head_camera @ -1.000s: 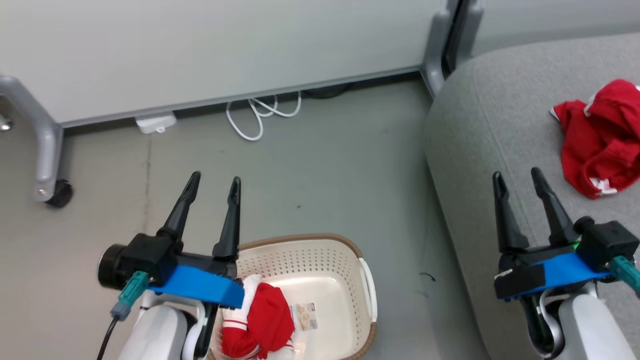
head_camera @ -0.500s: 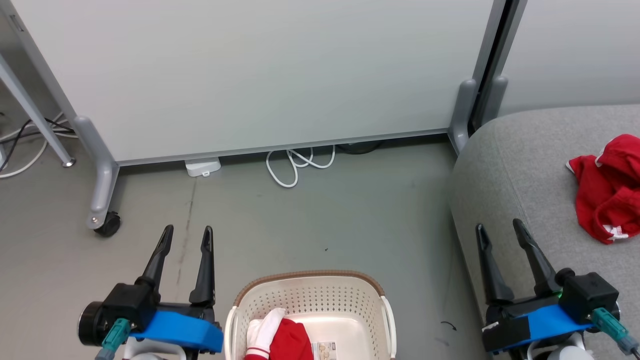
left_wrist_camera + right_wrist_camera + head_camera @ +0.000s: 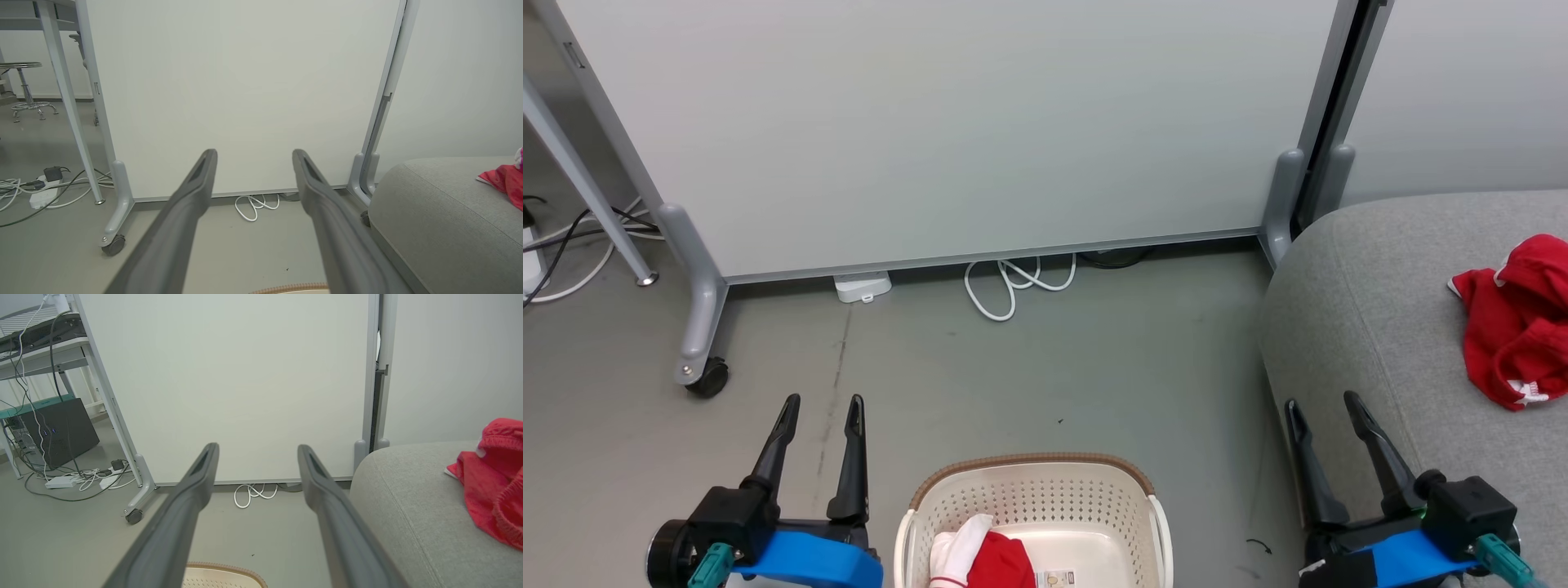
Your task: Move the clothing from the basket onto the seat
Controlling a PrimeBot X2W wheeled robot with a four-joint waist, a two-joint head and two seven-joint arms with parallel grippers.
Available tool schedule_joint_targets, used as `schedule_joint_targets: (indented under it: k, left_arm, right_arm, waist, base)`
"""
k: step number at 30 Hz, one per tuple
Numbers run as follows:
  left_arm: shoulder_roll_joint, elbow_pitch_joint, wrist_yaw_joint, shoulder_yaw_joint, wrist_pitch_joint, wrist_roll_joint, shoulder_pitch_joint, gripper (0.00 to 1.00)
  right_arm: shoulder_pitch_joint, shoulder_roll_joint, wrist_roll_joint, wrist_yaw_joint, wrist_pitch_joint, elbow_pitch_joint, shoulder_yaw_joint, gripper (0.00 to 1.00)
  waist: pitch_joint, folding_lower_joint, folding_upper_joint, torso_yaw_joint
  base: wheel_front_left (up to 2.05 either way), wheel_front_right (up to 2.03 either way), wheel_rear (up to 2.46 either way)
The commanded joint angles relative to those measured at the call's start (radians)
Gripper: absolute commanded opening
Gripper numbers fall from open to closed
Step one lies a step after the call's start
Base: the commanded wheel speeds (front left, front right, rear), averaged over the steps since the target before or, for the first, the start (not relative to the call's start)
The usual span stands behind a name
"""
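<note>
The cream basket [image 3: 1029, 498] with its brown rim stands on the floor at the bottom middle of the head view. A red and white garment [image 3: 980, 559] lies inside it at the left. Another red garment [image 3: 1515, 322] lies crumpled on the grey seat [image 3: 1372, 327] at the right, seen also in the right wrist view [image 3: 494, 482]. My left gripper [image 3: 821, 404] is open and empty, left of the basket and above the floor. My right gripper [image 3: 1323, 404] is open and empty over the seat's left edge. The basket rim [image 3: 222, 566] peeks into the right wrist view.
A pale partition panel [image 3: 947, 131] on wheeled grey legs [image 3: 698, 327] stands behind. A coiled white cable [image 3: 1013, 282] and a small white box [image 3: 862, 286] lie at its foot. More cables and a power strip [image 3: 61, 482] lie on the floor at the left.
The head camera has tilted up: the basket and both grippers sit lower in the picture and more of the partition shows. Both grippers stay open and empty.
</note>
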Motion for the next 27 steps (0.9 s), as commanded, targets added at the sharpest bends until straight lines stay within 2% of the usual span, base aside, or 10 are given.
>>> schedule_joint_targets:
  k: [1,19,27]
  left_arm:
    - [0.0,0.0,-0.005,0.007,-0.005,0.007,0.005,1.0]
    - [-0.01,0.013,-0.007,0.011,-0.004,0.017,-0.012,1.0]
    - [0.033,0.104,-0.007,-0.084,-0.004,0.0,-0.126,1.0]
  right_arm:
    - [0.017,0.004,0.001,0.0,-0.001,0.001,0.002,1.0]
    - [0.014,0.006,0.016,0.0,-0.001,-0.001,0.009,1.0]
    - [-0.04,0.005,0.011,0.0,-0.001,-0.011,0.016,1.0]
  waist:
    - [-0.001,0.0001,-0.0001,-0.001]
    - [0.004,0.0001,-0.0001,-0.012]
    - [0.06,0.0001,-0.0001,-0.037]
  base:
    - [0.0,0.0,0.0]
    - [0.0,0.0,0.0]
    - [0.0,0.0,0.0]
